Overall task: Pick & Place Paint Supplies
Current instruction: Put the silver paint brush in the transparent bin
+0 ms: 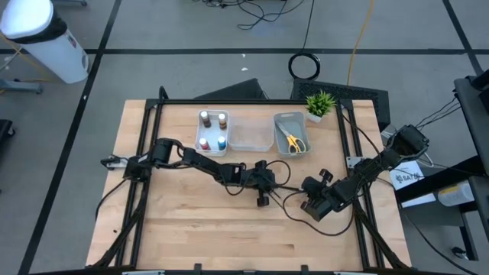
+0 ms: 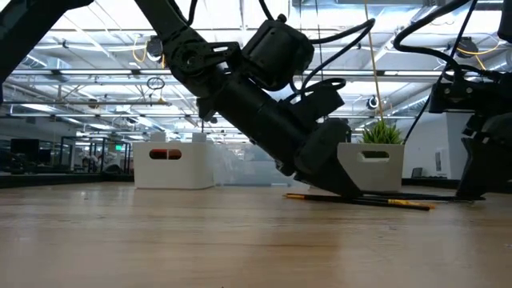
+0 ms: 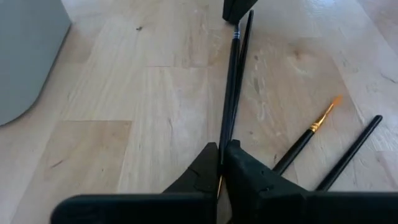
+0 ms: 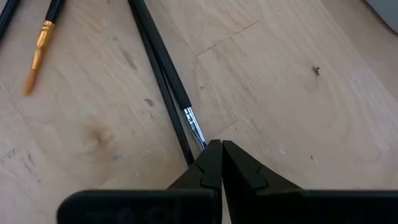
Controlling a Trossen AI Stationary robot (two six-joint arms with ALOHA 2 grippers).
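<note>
Wooden planks of the worktop (image 1: 191, 229) carry three trays along the far edge. From above, the white tray (image 1: 213, 132) holds four small paint bottles (image 1: 213, 131), the clear tray (image 1: 250, 133) beside it is hard to make out, and the grey tray (image 1: 292, 133) holds scissors (image 1: 294, 142) with yellow-green handles. A potted plant (image 1: 320, 105) stands just beside the grey tray.

Near the middle, the left gripper (image 3: 222, 163) is pinched onto two thin dark brushes (image 3: 234, 81) lying side by side; their held ends are hidden between its fingers. The right gripper (image 4: 221, 163) is closed at the other end of the same pair, though whether it grips them cannot be told. An orange-tipped brush (image 3: 314, 129) and another dark brush (image 3: 351, 151), cut off by the fingers, lie loose nearby.
</note>
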